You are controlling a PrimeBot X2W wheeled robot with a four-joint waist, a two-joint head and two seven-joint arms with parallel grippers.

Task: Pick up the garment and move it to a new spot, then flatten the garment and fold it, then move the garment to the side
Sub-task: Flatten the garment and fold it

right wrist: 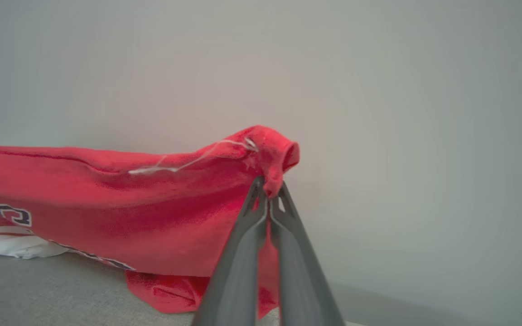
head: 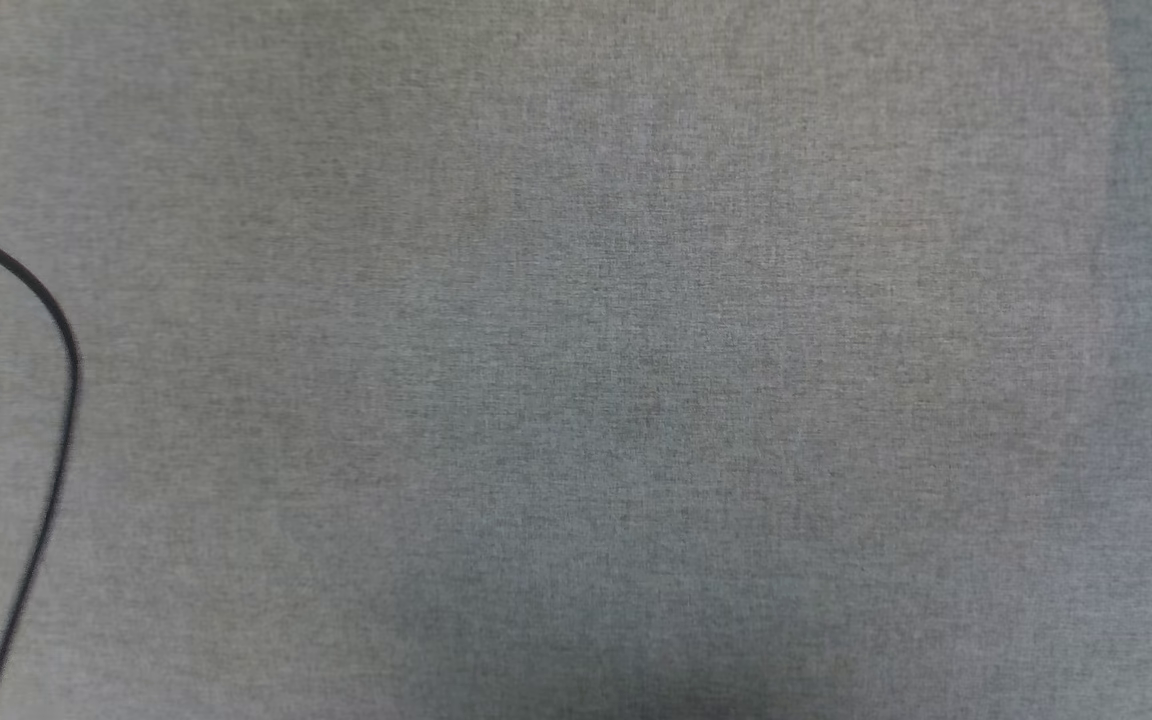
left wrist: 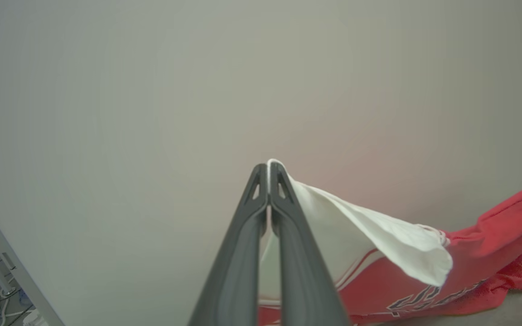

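Between the grippers: garment [right wrist: 107, 190] hung lengthwise, lower edge apparently grounded.
Left gripper [left wrist: 268, 168]: fingers clamped on its white end.
Right gripper [right wrist: 268, 184]: fingers clamped on its red end.

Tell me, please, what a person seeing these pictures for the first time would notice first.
The red shirt stands out first: it is held up and stretched, with its lower folds touching the grey surface. The right gripper is shut on a red edge, the left gripper on the white sleeve. In the head view, a black cable curves along the left edge of that plain grey surface.
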